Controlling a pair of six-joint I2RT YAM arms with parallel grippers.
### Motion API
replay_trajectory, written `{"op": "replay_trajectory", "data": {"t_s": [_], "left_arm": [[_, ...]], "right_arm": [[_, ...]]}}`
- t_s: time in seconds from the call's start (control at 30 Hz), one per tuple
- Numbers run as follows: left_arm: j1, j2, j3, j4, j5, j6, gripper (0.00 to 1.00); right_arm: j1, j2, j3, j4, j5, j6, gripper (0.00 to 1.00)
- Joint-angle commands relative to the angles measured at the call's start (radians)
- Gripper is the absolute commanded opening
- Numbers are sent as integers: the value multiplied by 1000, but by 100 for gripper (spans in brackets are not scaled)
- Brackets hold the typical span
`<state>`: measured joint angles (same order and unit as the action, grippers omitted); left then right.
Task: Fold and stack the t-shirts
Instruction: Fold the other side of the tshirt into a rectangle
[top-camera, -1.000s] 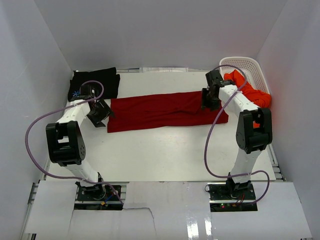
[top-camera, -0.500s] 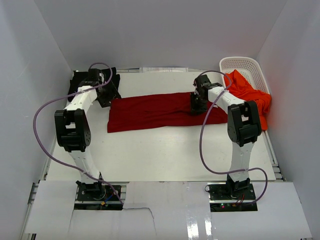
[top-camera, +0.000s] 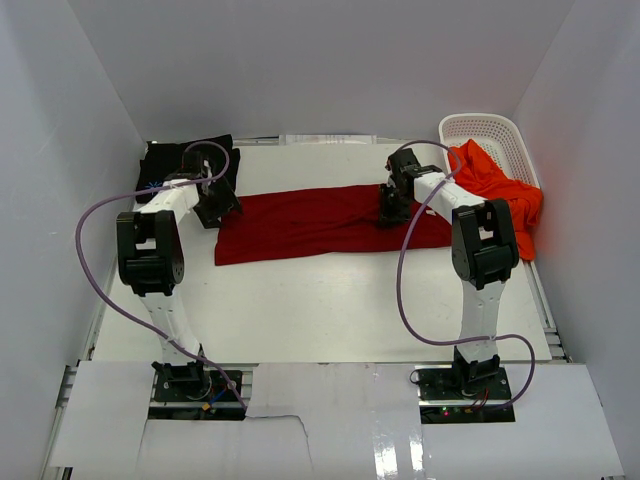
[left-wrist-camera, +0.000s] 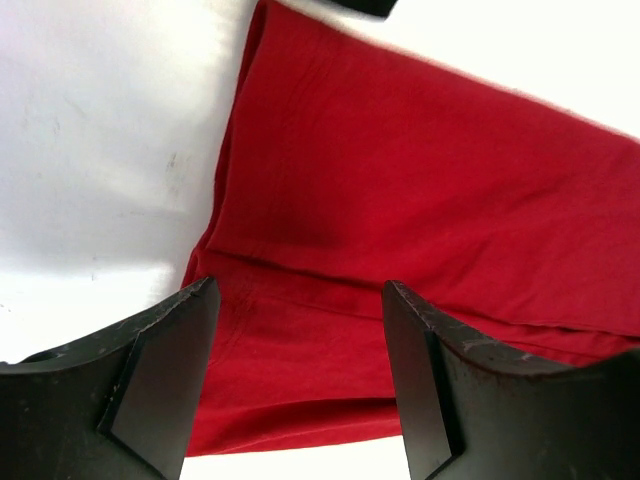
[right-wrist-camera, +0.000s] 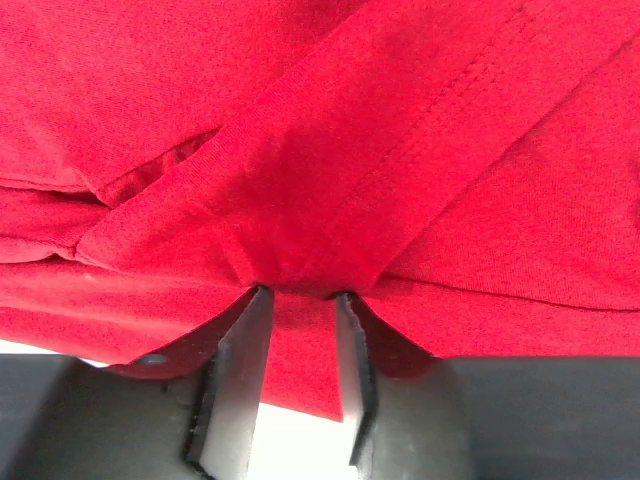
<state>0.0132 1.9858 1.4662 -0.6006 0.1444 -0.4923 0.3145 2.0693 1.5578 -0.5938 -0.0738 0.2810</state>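
Note:
The dark red t-shirt (top-camera: 310, 222) lies as a long strip across the middle of the table. My left gripper (top-camera: 218, 207) hovers open at its left end; in the left wrist view the shirt (left-wrist-camera: 420, 180) spreads under the gripper (left-wrist-camera: 300, 300) and nothing sits between the fingers. My right gripper (top-camera: 392, 207) is on the strip's right part. Close up, it (right-wrist-camera: 300, 292) pinches a puckered fold of the red cloth (right-wrist-camera: 300, 120). The black t-shirt (top-camera: 175, 158) lies folded at the back left. The orange-red t-shirt (top-camera: 500, 185) drapes over the basket's edge.
A white slotted basket (top-camera: 480, 125) stands at the back right corner against the wall. White walls close in the table on three sides. Purple cables loop from both arms over the table's left and right parts.
My left gripper swung from the shirt's near left corner up toward the black shirt and settled at the strip's left end. My right gripper slid left along the strip and narrowed onto a fold.

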Motion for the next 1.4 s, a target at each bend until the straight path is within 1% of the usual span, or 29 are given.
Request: {"op": "replay_trajectory", "data": {"t_s": [0.0,0.03,0.1,0.13,0.17,0.33,0.47,0.53,0.63,0.8,0.83,0.9,0.93,0.97,1.0,1.13,1.2,1.23,1.27,1.37], "left_arm": [[4,-73,-30,38,-8,14,77],[4,-74,-38,41,-9,14,77],[4,-77,-47,45,-11,14,77],[4,-77,-49,47,-11,15,77],[4,-81,-49,47,-12,14,77],[4,-88,-61,55,-9,15,77],[4,-90,-70,56,-9,17,77],[4,-93,-76,59,-11,18,77],[4,-91,-81,65,-6,20,77],[4,-90,-89,71,-3,20,77],[4,-91,-90,71,-3,20,77],[4,-90,-93,71,-5,21,77],[4,-90,-93,71,-5,21,77],[4,-90,-95,74,-6,21,77],[4,-90,-95,76,-5,21,77],[4,-85,-93,76,-3,24,77],[4,-85,-90,76,-6,34,77],[4,-85,-89,74,-9,38,77],[4,-85,-87,76,-11,43,77],[4,-87,-86,76,-23,60,77]], "right_arm": [[3,-23,39,14,41,-2,34],[5,-28,39,14,46,-3,28],[8,-32,41,14,52,-6,22],[6,-32,45,12,52,-8,13],[8,-32,47,12,51,-8,8],[18,-15,94,28,32,-9,8],[28,61,215,2,26,-23,8],[29,92,304,-8,19,-39,8],[29,149,389,17,-14,-54,8],[29,236,478,107,-115,-88,17],[29,245,493,114,-125,-95,33],[29,267,511,114,-124,-106,51],[29,267,515,111,-118,-108,65],[29,256,506,114,-104,-111,74],[29,244,487,126,-92,-115,78],[29,129,369,212,-66,-128,80],[28,85,309,213,-51,-128,79],[28,34,286,209,-43,-129,79],[28,8,236,206,-34,-129,79],[28,-76,155,151,61,-138,79]]}}
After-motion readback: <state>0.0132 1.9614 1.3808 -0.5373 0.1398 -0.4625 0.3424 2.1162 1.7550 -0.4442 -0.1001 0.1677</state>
